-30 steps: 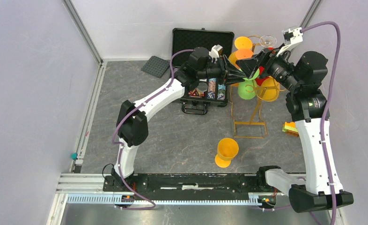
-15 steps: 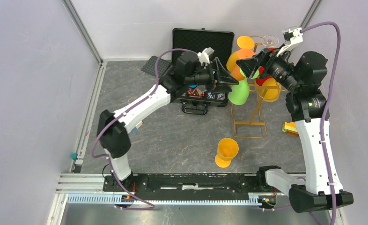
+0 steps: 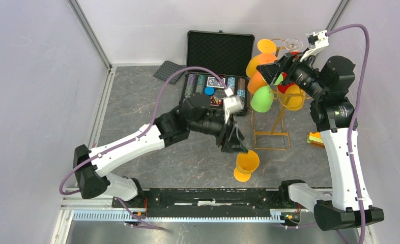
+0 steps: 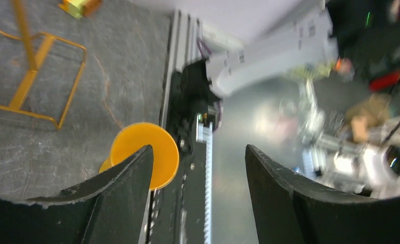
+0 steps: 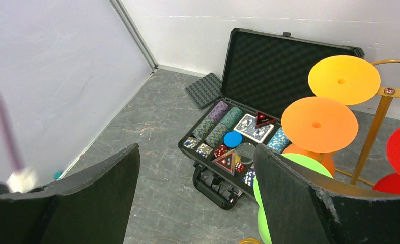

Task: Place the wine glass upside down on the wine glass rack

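Orange wine glass [image 3: 246, 163] stands near gold rack [image 3: 278, 121], open left gripper [image 3: 237, 146] just beside it; open right gripper [image 3: 270, 72] faces hung glasses [image 3: 261, 98].

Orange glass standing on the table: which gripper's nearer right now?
Left. The left gripper hovers open just beside the orange glass; the right gripper is far off, up at the rack.

A robotics lab cell: plain white panel walls [image 3: 35, 76] on aluminium posts [image 3: 89, 33] enclose a grey stone-patterned table [image 3: 132, 91] edged by a slotted aluminium rail [image 3: 188, 216].
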Tool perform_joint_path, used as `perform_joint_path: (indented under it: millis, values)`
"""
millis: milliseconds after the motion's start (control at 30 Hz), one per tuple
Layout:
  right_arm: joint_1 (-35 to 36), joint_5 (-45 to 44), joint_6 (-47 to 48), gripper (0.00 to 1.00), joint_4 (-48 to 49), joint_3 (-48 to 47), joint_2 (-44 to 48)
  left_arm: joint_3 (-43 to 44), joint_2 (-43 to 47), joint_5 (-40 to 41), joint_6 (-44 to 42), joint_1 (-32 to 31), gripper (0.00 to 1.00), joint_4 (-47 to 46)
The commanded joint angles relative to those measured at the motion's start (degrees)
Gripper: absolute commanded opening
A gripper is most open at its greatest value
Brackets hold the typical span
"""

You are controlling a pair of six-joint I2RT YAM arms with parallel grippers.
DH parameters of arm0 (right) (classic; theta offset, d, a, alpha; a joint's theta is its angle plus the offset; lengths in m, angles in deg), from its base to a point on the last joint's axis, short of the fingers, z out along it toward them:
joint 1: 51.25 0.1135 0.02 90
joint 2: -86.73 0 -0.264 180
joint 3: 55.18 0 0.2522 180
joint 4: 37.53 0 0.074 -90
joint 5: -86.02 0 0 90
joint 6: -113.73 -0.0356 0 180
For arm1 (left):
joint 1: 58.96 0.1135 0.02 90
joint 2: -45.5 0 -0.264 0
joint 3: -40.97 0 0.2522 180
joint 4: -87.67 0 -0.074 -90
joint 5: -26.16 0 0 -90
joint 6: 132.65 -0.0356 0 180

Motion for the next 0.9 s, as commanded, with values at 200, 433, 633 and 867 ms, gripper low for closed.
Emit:
perform_joint_path:
  millis: [200,433,633,867]
  values:
    - [-0.29,-0.03,-0.11,0.86,1.63,0.28,-0.01,-2.83,-0.42,3.00,-41.44,-13.61,0.73,12.98]
    - [-0.23,0.36,-0.66,0.86,1.93,0.98,0.17,2.01,-8.09,13.07,-48.43,-20.26,0.68,18.21]
    - [-0.21,0.58,-0.81,0.87,1.94,1.69,0.50,4.84,-13.02,21.13,-48.12,-22.65,0.61,18.30]
    - [-0.26,0.61,-0.59,0.87,1.95,1.84,0.68,7.51,-15.78,24.53,-48.15,-23.31,0.54,20.32]
